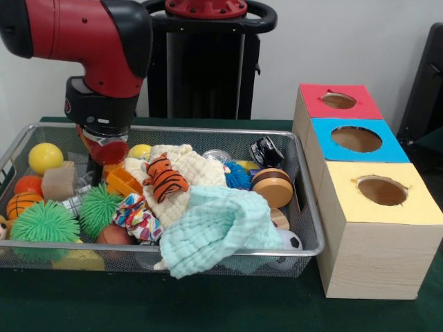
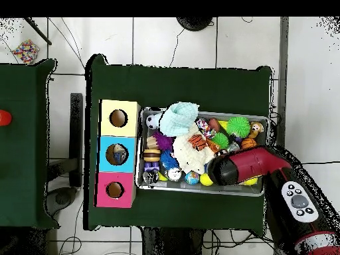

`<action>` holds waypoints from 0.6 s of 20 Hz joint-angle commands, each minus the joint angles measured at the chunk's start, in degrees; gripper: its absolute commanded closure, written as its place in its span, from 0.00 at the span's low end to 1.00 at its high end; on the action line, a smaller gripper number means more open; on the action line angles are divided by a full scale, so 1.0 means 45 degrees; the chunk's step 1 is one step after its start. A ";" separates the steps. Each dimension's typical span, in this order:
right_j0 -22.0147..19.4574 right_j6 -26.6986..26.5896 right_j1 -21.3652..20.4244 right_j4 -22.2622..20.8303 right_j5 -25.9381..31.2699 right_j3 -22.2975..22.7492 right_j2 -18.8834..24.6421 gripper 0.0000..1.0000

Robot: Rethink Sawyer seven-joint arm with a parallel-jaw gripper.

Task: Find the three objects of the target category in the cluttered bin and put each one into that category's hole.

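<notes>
bin [image 1: 304, 235]: wire mesh, heaped with toys, cloths | holes: red [image 1: 338, 100], blue [image 1: 356, 139], yellow [image 1: 381, 190] box tops

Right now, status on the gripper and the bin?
Gripper down in the bin, far end from the boxes; fingertips hidden. Nothing visibly held. Mint cloth and cream cloth cover much clutter.

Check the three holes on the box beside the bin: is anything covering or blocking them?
Nothing visible does. The red hole, blue hole and yellow hole are all uncovered on top of the box, which stands just outside the wire bin. Something seems to lie inside the blue one in the overhead view.
</notes>
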 commanded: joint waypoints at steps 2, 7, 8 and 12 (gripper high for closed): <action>-0.2119 -0.1924 -0.1556 0.2806 0.2532 0.0784 0.1566 1.00; -0.3111 -0.2203 -0.1688 0.4549 0.3643 0.1329 0.2648 1.00; -0.3373 -0.2127 -0.1559 0.4903 0.3742 0.1464 0.2911 1.00; -0.4324 -0.1430 -0.1032 0.6518 0.4150 0.2111 0.3965 1.00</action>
